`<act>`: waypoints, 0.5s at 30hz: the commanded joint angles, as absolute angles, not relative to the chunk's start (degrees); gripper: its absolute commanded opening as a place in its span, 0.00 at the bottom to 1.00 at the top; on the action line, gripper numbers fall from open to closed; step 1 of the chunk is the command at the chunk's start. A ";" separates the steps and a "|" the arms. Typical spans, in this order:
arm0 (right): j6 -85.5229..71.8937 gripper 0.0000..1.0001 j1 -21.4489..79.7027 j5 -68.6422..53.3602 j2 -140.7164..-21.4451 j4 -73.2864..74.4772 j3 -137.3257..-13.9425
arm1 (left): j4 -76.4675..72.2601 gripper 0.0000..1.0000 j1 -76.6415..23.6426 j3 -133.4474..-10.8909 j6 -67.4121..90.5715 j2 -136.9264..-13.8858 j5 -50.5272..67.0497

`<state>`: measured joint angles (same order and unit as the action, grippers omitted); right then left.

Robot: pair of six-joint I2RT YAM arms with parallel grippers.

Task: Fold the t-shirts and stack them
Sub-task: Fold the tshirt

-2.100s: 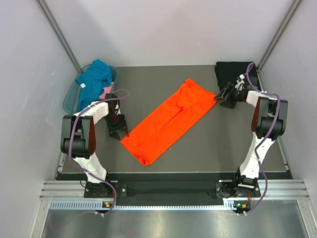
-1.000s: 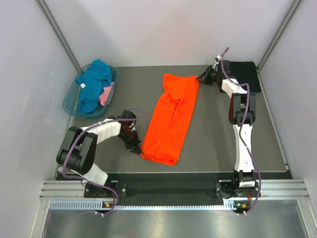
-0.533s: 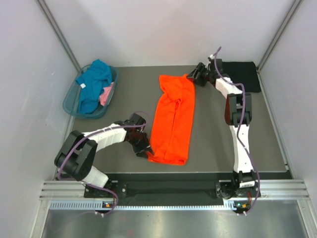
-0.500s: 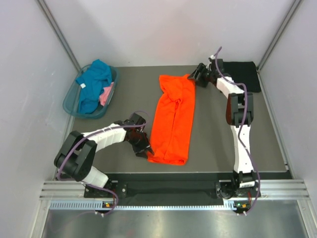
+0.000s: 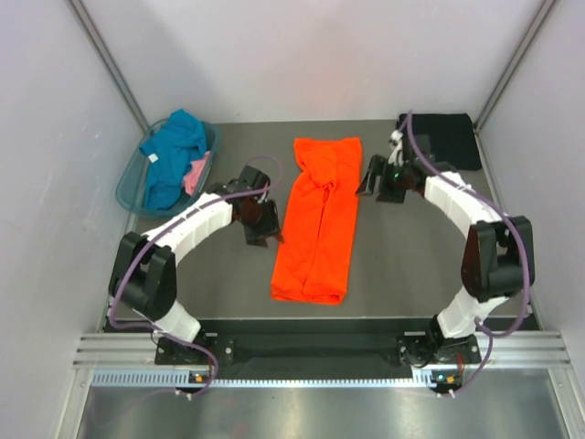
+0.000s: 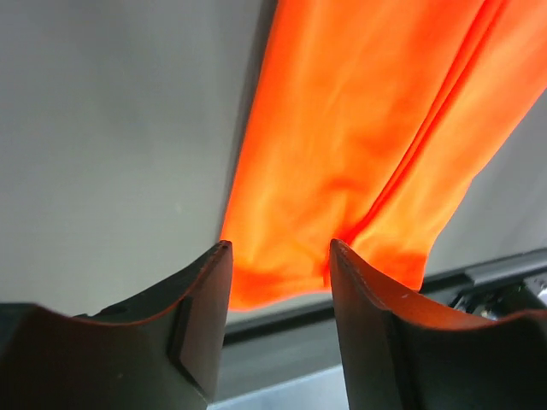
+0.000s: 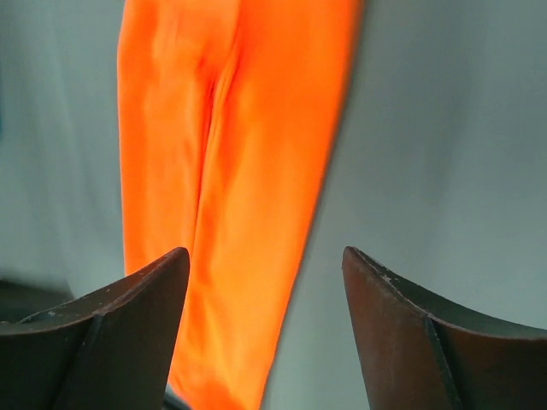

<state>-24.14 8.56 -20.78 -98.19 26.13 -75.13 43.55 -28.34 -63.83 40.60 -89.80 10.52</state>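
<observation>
Left pincer (image 5: 264, 234) and right pincer (image 5: 367, 179) have let go, both spread, leaving the orange shirt (image 5: 318, 219) straight (it lay slanted before); I'd fold crosswise next.

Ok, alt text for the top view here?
A long folded orange tee lies centred, the left gripper beside its left edge and the right gripper beside its upper right. A basket with a teal tee and pink tee sits far left; a black tee far right.

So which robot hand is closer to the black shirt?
Right. The right gripper hovers a little left of the black shirt, beside the orange shirt. The left gripper is far off, on the orange shirt's other side.
</observation>
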 commanded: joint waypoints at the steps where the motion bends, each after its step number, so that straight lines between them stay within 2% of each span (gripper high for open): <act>1: -20.30 0.72 15.28 -22.14 -90.81 28.47 -67.78 | 40.10 0.54 -24.97 -70.90 33.42 -92.89 8.61; 4: -22.67 0.71 18.19 -24.34 -82.99 28.39 -60.05 | 33.24 0.53 -20.49 -77.05 31.74 -98.77 10.45; 8: -24.26 0.70 18.81 -24.96 -73.15 30.67 -53.02 | 25.33 0.47 -16.62 -87.78 28.57 -111.75 10.11; 15: -23.73 0.68 18.98 -24.35 -65.05 36.82 -49.22 | 12.32 0.42 -15.12 -106.41 31.19 -131.20 11.33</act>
